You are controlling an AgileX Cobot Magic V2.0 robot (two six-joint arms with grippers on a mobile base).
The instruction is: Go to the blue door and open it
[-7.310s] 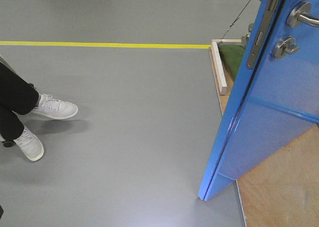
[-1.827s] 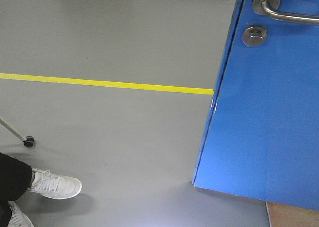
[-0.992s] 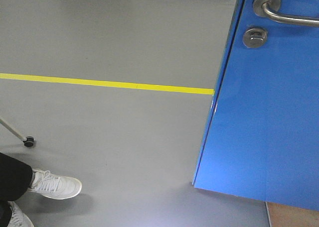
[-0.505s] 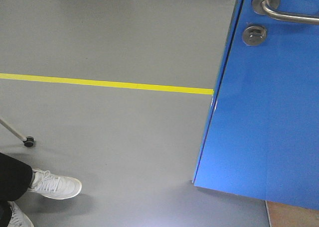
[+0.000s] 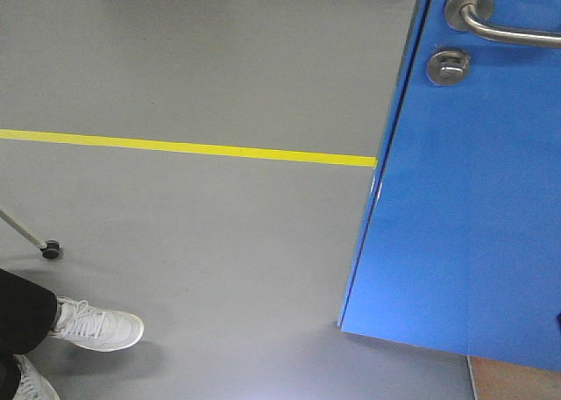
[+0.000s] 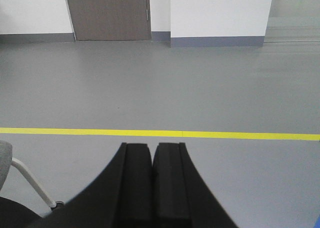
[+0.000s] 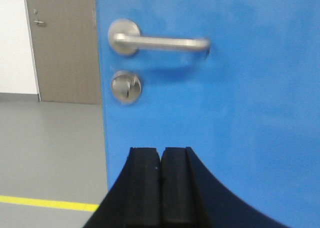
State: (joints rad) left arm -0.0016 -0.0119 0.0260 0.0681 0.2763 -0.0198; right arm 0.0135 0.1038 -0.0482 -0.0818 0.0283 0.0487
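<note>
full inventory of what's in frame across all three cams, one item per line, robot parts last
blue door: 1, glossy bright blue, right of front view, fills right wrist view
lever handle: 1, silver, upper door face
thumb-turn lock: 1, round silver, just below the handle's rose
floor tape line: 1, yellow, across the grey floor
sneakers: 2, white, bottom left of front view, one cut off by the frame
chair caster: 1, black, on a light leg, left edge
brown door: 1, far wall, in both wrist views
left gripper: black, shut, facing open floor
right gripper: black, shut, facing the door below the lock
</note>
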